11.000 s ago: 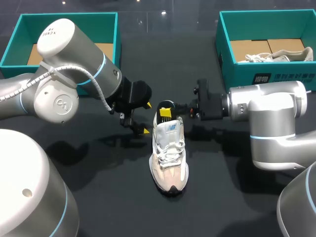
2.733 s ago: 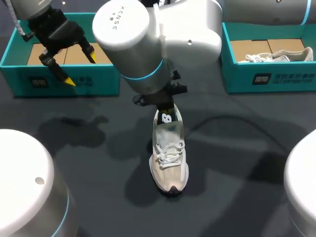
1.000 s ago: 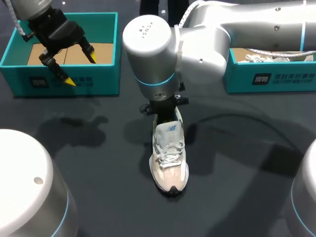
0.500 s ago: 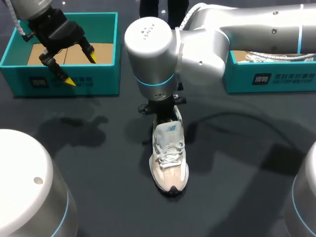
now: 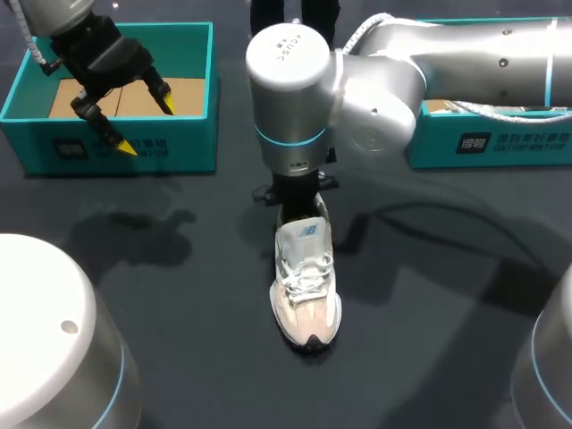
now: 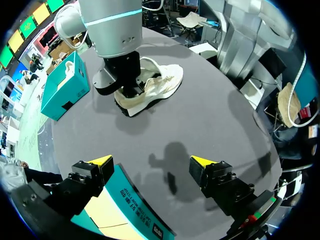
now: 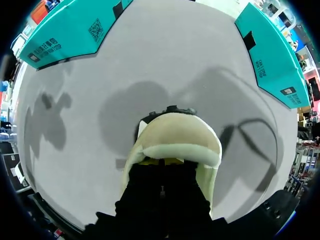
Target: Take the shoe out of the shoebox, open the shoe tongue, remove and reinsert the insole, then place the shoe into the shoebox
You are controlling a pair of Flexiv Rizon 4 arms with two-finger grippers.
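Observation:
A beige and white sneaker stands upright on the dark table, toe toward the near edge. My right arm reaches in from the right, and its wrist points straight down into the shoe's heel opening. In the right wrist view the right gripper is shut, its yellow tips down inside the padded heel collar. Whether it grips anything there is hidden. My left gripper hangs open and empty over the left shoebox. From the left wrist view, the left gripper is far from the shoe.
A second teal shoebox stands at the back right, largely covered by my right arm. The left shoebox has a brown cardboard floor. Dark tabletop stretches around the shoe on both sides.
My right arm's wrist has swung slightly to the right above the heel while its gripper stays inside the shoe. The shoe has not moved, but the left arm has moved from beside it to over the left shoebox.

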